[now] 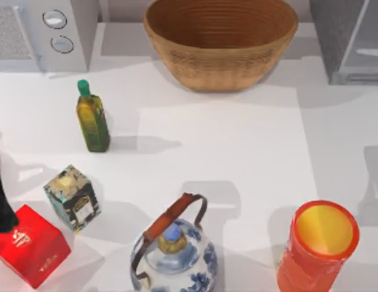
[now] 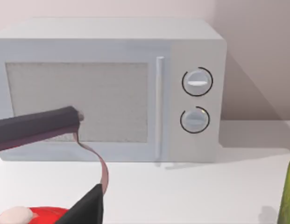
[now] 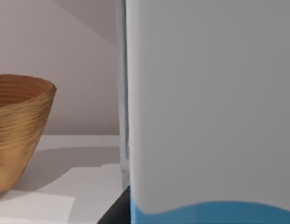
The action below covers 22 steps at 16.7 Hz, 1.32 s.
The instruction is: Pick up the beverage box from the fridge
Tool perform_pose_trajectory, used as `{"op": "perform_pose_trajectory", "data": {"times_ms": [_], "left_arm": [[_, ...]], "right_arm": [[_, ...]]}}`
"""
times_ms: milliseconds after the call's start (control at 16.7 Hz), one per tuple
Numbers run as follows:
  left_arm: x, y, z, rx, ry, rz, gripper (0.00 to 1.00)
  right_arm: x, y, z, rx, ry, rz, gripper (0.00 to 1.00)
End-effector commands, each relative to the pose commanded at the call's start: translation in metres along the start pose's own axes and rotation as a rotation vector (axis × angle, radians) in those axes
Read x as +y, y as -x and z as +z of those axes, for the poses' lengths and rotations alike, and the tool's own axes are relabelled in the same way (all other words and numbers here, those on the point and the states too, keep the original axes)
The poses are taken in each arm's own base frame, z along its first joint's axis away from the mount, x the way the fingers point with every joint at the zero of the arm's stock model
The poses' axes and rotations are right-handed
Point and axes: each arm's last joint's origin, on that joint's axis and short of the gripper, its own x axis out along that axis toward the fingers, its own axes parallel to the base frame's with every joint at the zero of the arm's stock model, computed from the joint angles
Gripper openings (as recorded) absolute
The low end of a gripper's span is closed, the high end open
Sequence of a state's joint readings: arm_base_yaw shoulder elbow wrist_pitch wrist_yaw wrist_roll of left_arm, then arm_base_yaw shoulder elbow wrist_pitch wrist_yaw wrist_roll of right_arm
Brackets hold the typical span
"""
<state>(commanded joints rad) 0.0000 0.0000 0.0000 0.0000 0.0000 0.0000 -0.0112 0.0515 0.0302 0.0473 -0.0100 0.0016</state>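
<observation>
The beverage box (image 3: 210,116) stands very close in the right wrist view, with a white upper part and a sky-blue band low down. A dark part of my right gripper (image 3: 117,209) lies against the box's lower edge; the rest of it is hidden. The fridge (image 1: 347,36), dark grey and speckled with a pale panel in a light frame, stands at the table's back right corner. My left gripper (image 2: 79,158) hangs open and holds nothing, just above the red box (image 1: 29,244) at the front left. The left arm (image 1: 0,204) shows as a dark shape there.
A woven basket (image 1: 220,42) sits at the back centre. The light grey appliance with two knobs (image 1: 55,30) is at the back left. An olive-oil bottle (image 1: 92,118), a teal-and-black box (image 1: 72,198), a blue-and-white teapot (image 1: 173,252) and an orange cup (image 1: 319,246) stand on the table.
</observation>
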Motion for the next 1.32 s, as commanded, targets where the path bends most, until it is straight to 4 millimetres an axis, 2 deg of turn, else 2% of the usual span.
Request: {"op": "perform_pose_trajectory", "data": {"times_ms": [180,480,720,1080,1320], "left_arm": [[0.000,0.000,0.000,0.000,0.000,0.000,1.00],[0.000,0.000,0.000,0.000,0.000,0.000,1.00],[0.000,0.000,0.000,0.000,0.000,0.000,1.00],[0.000,0.000,0.000,0.000,0.000,0.000,1.00],[0.000,0.000,0.000,0.000,0.000,0.000,1.00]], "right_arm": [[0.001,0.002,-0.011,0.026,0.000,0.001,0.00],[0.001,0.002,-0.011,0.027,-0.002,0.000,0.00],[0.002,-0.004,-0.003,0.010,-0.002,0.069,0.00],[0.007,-0.036,0.009,-0.001,-0.001,0.275,0.00],[0.009,-0.067,0.001,0.021,-0.007,0.420,0.00]]}}
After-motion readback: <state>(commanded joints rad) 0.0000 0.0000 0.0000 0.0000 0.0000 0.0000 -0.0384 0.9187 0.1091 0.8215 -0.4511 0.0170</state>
